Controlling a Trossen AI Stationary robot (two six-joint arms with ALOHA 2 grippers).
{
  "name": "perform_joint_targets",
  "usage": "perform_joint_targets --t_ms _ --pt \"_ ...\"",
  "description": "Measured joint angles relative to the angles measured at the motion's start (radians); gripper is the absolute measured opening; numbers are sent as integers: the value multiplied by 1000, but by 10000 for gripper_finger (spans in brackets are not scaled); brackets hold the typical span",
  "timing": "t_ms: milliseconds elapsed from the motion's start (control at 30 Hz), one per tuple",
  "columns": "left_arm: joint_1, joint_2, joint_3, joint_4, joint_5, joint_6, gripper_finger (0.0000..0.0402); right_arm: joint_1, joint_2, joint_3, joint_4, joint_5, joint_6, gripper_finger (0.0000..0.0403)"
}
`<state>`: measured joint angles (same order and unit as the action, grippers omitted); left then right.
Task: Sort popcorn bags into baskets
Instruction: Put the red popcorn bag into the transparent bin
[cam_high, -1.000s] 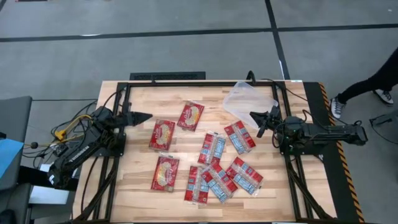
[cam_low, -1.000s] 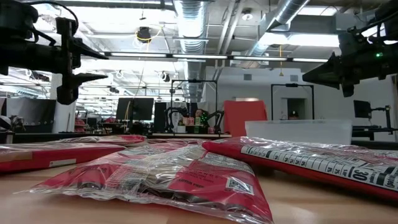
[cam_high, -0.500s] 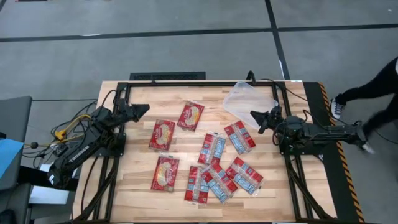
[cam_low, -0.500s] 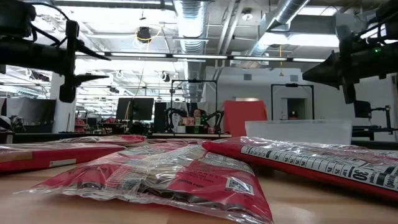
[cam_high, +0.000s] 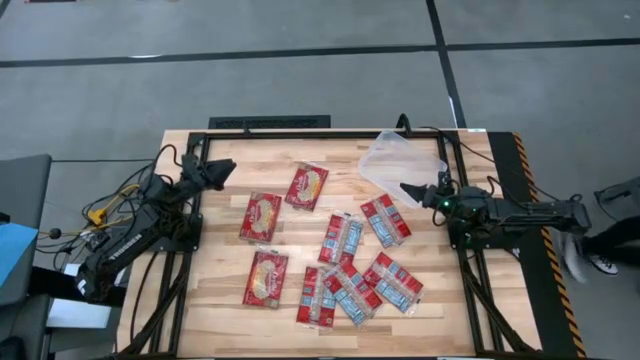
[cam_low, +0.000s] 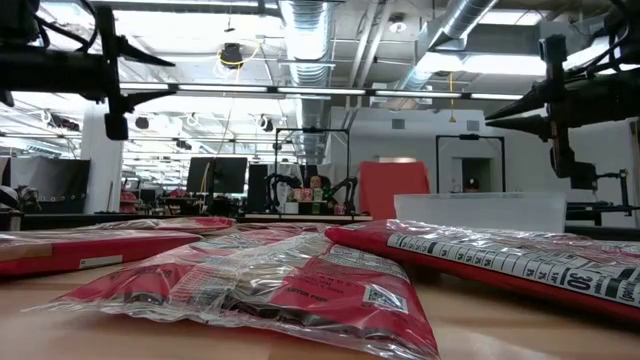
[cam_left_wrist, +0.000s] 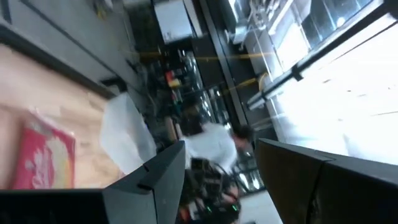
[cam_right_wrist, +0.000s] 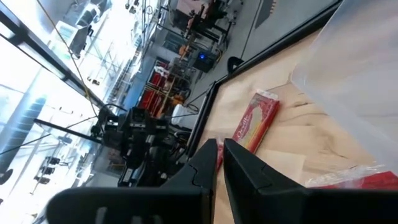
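Over the counter (cam_high: 230, 300) we have pulled both arms back: left claw (cam_high: 226, 167) open, right claw (cam_high: 408, 188) nearly closed (both empty), popcorn bags (cam_high: 350, 262) unsorted

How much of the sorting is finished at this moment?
Nothing is sorted yet. The clear basket looks empty, and all the popcorn bags lie on the table. Nothing is in hand: the left hand and right hand hang above the table, holding nothing.

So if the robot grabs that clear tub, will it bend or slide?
The clear tub looks thin and see-through, so it would probably flex. It appears empty, so it is likely light and might skid on the smooth wooden table.
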<state>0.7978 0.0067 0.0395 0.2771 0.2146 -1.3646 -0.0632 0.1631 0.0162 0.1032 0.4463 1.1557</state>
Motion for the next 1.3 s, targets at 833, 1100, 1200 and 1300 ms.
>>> perform_joint_targets --t_ms 833,1100,1200,1300 --pt "-1 57 97 33 -76 -70 190 26 57 399 -180 -243 -344 89" --pt "-10 380 379 28 165 204 237 177 323 694 -810 -366 -111 206" --pt "-35 543 498 6 248 294 264 258 410 711 -962 -384 73 240" --pt "-73 712 608 -72 297 410 283 358 506 711 -1084 -336 256 252"
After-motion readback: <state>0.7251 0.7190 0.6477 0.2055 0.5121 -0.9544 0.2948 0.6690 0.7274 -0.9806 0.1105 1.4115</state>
